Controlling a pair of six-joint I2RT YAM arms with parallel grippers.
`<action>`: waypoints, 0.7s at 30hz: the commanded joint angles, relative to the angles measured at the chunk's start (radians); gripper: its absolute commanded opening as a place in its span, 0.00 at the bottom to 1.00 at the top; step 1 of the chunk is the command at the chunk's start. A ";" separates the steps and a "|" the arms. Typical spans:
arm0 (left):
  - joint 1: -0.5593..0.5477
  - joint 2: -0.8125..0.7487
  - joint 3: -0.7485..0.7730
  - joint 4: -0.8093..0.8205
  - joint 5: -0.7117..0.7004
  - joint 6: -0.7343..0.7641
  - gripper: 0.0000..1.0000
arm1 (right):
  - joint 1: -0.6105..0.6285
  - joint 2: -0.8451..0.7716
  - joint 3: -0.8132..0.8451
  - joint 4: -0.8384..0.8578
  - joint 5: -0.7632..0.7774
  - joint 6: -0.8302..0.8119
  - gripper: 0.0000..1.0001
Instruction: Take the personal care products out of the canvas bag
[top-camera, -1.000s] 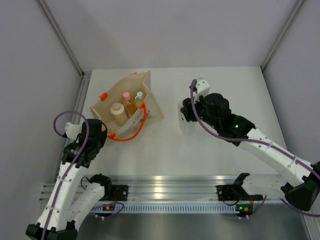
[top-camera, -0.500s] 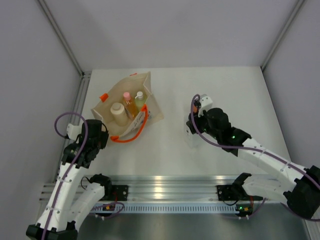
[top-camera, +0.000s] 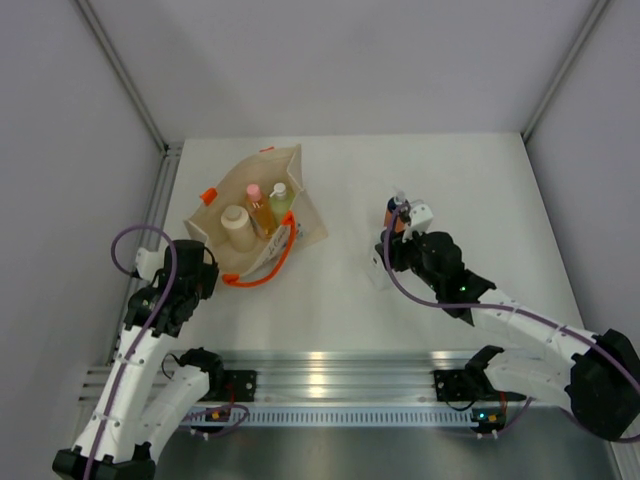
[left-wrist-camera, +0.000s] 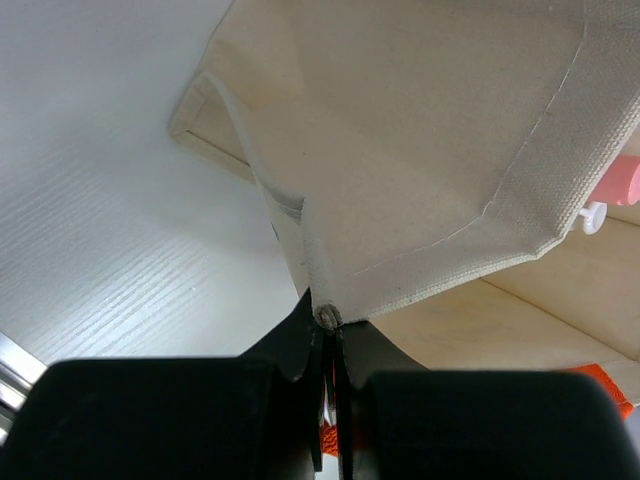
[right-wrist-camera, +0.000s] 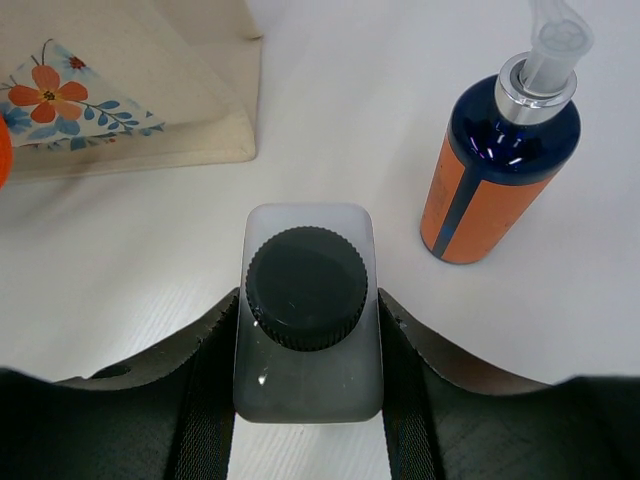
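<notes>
Got the right gripper (right-wrist-camera: 308, 340) clamped on the clear bottle (right-wrist-camera: 307, 285), beside the orange bottle (right-wrist-camera: 488, 185) on the table (right-wrist-camera: 120, 260). Seeing the left gripper (left-wrist-camera: 328, 335) pinched shut on the canvas bag (left-wrist-camera: 420, 150) edge, three bottles (top-camera: 237, 222) inside.

Rises with the left arm (top-camera: 130, 360) from the near-left corner, folded at the elbow, wrist turned in over the left side of the worktop (top-camera: 450, 170). Pinches the left hand (left-wrist-camera: 328, 318) fully shut on a fabric edge of the canvas bag (left-wrist-camera: 430, 130). Stretches the right arm (top-camera: 530, 325) low from the near-right corner toward mid-worktop. Clamps the right hand (right-wrist-camera: 308, 340) partway closed, fingers (right-wrist-camera: 205, 370) pressed against both sides of the clear bottle (right-wrist-camera: 308, 290).
</notes>
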 joint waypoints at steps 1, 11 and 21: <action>0.000 -0.008 -0.023 0.001 0.055 -0.011 0.00 | -0.013 -0.017 0.024 0.256 -0.003 -0.006 0.00; 0.000 0.008 0.002 0.002 0.028 -0.003 0.00 | -0.011 -0.027 0.027 0.208 -0.011 -0.027 0.29; 0.000 0.009 0.008 0.002 0.011 0.006 0.00 | -0.008 -0.067 0.019 0.180 -0.048 -0.037 0.60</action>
